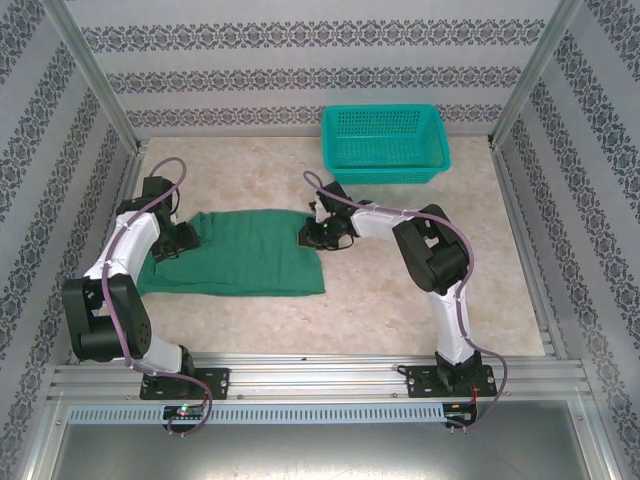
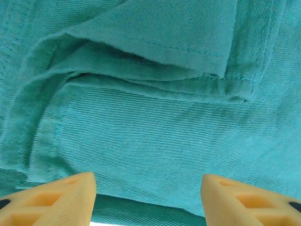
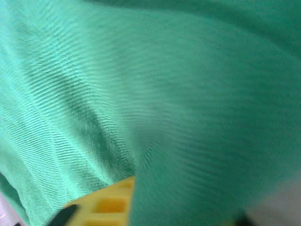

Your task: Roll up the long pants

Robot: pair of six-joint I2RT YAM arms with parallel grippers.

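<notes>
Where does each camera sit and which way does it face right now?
Top external: above and behind the bases, looking down on the table, long pants, teal basket; both arms, left hand and right hand at the pants' ends.
Left wrist: on the left wrist, facing pants folds; two yellow fingers apart.
Right wrist: on the right wrist, pressed close to blurred fabric; one yellow finger half covered.
Shared: the pants, in all three.

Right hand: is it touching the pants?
Touching. In the right wrist view the pants lie directly over a yellow finger of the right hand, hiding part of it.
</notes>
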